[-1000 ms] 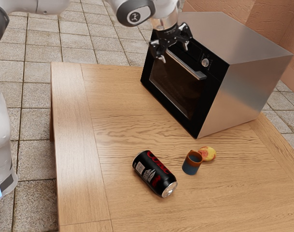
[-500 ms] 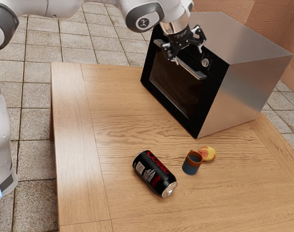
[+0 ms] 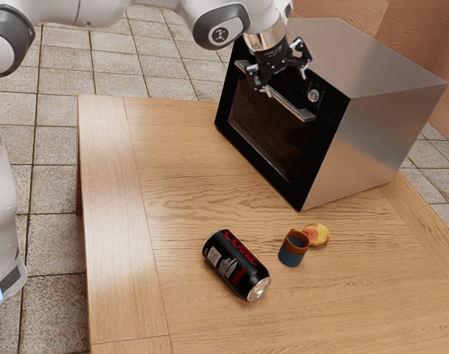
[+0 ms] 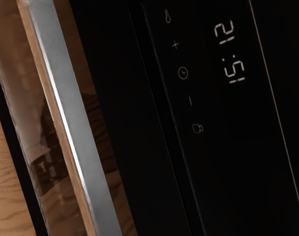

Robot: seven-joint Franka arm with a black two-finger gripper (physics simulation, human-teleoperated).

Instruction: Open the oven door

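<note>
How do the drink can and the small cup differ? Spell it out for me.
The can lies on its side, while the cup stands upright. The can is black with red lettering and a silver end; the cup is blue below and orange-brown around its rim. The can is clearly the larger, the cup the smaller. Both rest on the wooden table, in front of the oven.

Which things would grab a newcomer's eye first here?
The big steel-sided oven, its door shut, with the open black tool right by its handle. Then the dark can lying on its side, near a small blue-and-orange cup.
</note>
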